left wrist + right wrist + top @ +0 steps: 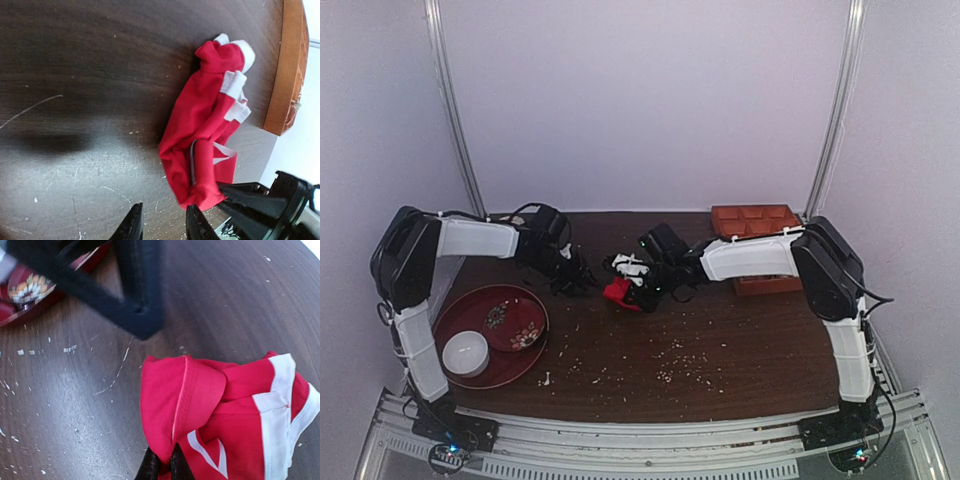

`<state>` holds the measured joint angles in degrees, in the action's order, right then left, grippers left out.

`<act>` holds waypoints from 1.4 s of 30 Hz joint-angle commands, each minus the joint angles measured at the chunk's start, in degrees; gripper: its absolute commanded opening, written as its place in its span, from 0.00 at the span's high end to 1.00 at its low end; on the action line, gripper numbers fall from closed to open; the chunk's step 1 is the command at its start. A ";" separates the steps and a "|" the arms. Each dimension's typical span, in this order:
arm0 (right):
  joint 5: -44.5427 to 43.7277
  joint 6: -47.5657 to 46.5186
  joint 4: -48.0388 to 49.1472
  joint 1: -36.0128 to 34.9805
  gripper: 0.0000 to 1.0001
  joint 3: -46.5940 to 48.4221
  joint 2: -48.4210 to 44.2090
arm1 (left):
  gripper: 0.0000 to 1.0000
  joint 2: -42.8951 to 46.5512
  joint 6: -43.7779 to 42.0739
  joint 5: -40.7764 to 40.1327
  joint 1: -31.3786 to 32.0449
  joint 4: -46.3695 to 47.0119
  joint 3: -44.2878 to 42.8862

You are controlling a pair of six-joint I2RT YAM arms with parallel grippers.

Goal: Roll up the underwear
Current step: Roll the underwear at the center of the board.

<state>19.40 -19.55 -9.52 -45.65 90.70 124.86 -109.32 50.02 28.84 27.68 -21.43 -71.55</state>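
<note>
We see a dark, wood-grained table (pixel 740 340) with a scratched top. The bright red fabric underwear (pixel 618 291) with white waistband trim lies about mid-table, bunched into a soft, creased lump. Left of the underwear and nearer the arm bases sits a glossy red round tray (pixel 460 315). Right of the underwear and farther back stands a brick-red compartmented tray (pixel 765 286) with square wells. On the round tray, a plain white bowl (pixel 466 352) and a shallow patterned red dish (pixel 513 325) rest side by side.

In the left wrist view the underwear (pixel 200 145) is longer than wide. Its long axis runs away from that camera, the white-banded end farthest and a folded red corner nearest.

The left gripper (pixel 165 209), black and hard-edged, sits just left of the underwear with its fingers parted over bare wood, holding nothing. The red corner lies just beside one finger, not between the two. The right gripper (pixel 164 461) meets the underwear (pixel 220 410) from the right, its two slim dark fingers pressed together on a stitched red fold.

Pale crumbs (pixel 667 376) dot the wood nearer the bases than the underwear.
</note>
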 commanded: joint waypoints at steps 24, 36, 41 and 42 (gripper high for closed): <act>22.57 22.56 -7.99 7.55 1.00 9.60 9.59 | 0.70 3.54 0.16 -0.81 -0.95 -0.63 1.51; 24.74 32.71 -5.78 10.06 1.00 8.04 11.64 | 0.70 4.71 0.95 -1.74 -0.96 -0.12 3.20; 24.68 36.73 -1.87 10.10 1.00 4.37 9.89 | 0.70 4.82 1.21 -1.85 -0.95 -0.11 3.23; 24.90 37.57 -0.22 10.17 1.00 3.56 9.84 | 0.70 4.82 1.24 -1.86 -0.88 -0.01 3.26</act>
<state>47.24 13.54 -10.17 -36.27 98.41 134.37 -106.74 50.70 27.64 27.05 -22.46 -68.69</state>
